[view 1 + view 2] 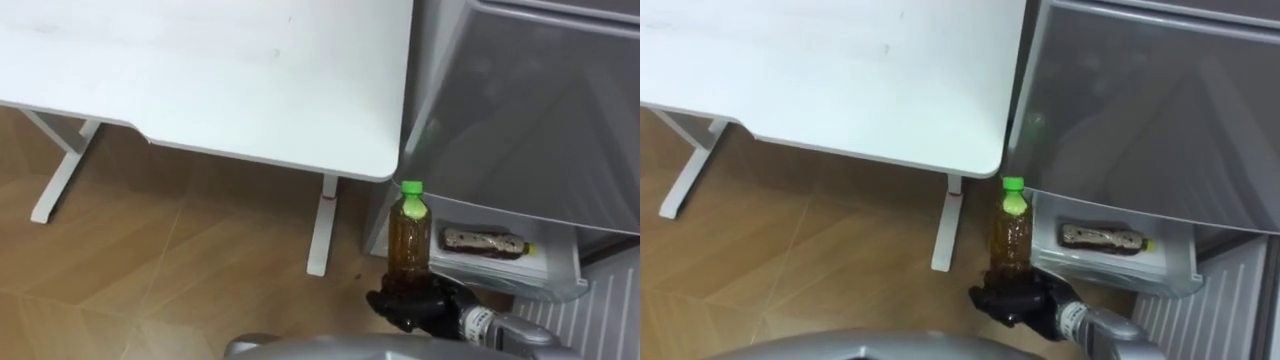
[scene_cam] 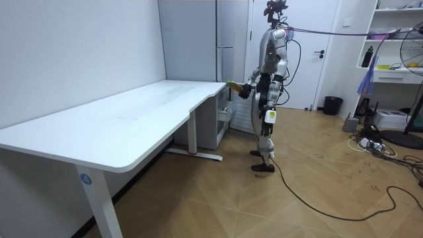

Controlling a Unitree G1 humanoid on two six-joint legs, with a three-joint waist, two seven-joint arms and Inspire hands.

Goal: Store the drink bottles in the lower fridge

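A brown tea bottle (image 1: pixel 409 235) with a green cap stands upright in my right hand (image 1: pixel 412 303), whose dark fingers are curled round its base. It hangs over the floor between the white table's corner and the grey fridge (image 1: pixel 540 110). Just right of it, the fridge's lower drawer (image 1: pixel 560 285) is pulled open, and a second brown bottle (image 1: pixel 483 242) lies on its side inside. In the room view I stand in front of the fridge (image 2: pixel 198 66), holding the bottle (image 2: pixel 232 84) out at waist height. My left hand (image 2: pixel 283 94) hangs by my hip.
The white table (image 1: pixel 200 70) fills the upper left, its rounded corner close to the fridge, with white legs (image 1: pixel 322 225) on the wooden floor. Open floor lies below and to the left. A ribbed white panel (image 1: pixel 600 310) shows at the lower right.
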